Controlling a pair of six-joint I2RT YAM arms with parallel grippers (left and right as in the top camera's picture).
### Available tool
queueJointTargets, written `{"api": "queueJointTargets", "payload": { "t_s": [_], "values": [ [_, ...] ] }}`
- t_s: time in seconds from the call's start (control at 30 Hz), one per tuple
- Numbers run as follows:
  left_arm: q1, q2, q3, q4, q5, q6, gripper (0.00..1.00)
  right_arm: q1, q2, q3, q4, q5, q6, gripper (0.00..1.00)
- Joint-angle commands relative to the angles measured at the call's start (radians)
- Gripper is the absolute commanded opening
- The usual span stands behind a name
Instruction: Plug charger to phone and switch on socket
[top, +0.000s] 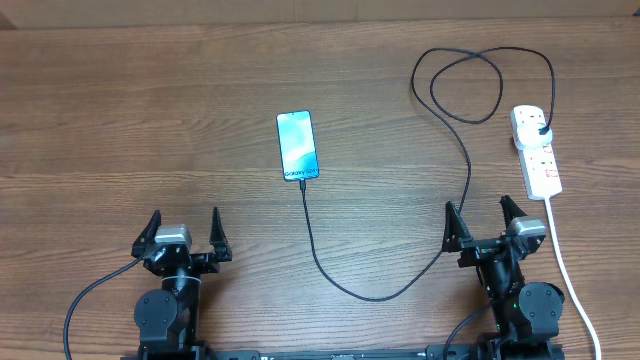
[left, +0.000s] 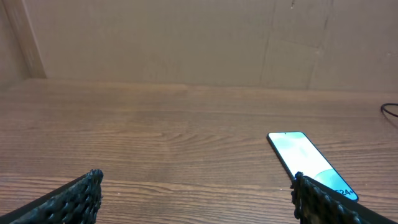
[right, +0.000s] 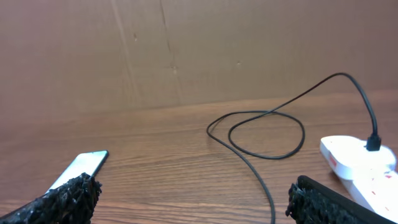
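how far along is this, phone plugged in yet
Looks done: the thin black charger cable meets the light blue smartphone's near edge, its plug in the white power strip. In hand: nothing; left claw and right claw are open. Left: switching it on, unconfirmed.

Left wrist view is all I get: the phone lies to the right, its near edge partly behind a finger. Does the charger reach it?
Observer: Yes. Overhead, the charger tip meets the phone at its near short edge. How firmly it is seated is unclear.
Operator: And its other end?
Observer: Its black plug sits in the socket, at the far end.
Operator: Is the right arm busy?
Observer: No. The right end effector is open and empty, short of the socket.
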Motion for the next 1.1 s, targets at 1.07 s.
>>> {"api": "queueJointTargets", "payload": {
  "t_s": [1.07],
  "values": [
    [0.008, -0.010, -0.004, 0.001, 0.008, 0.026, 1.00, -0.001, -0.010, -0.010, -0.001, 0.059, -0.059, 1.00]
  ]
}}
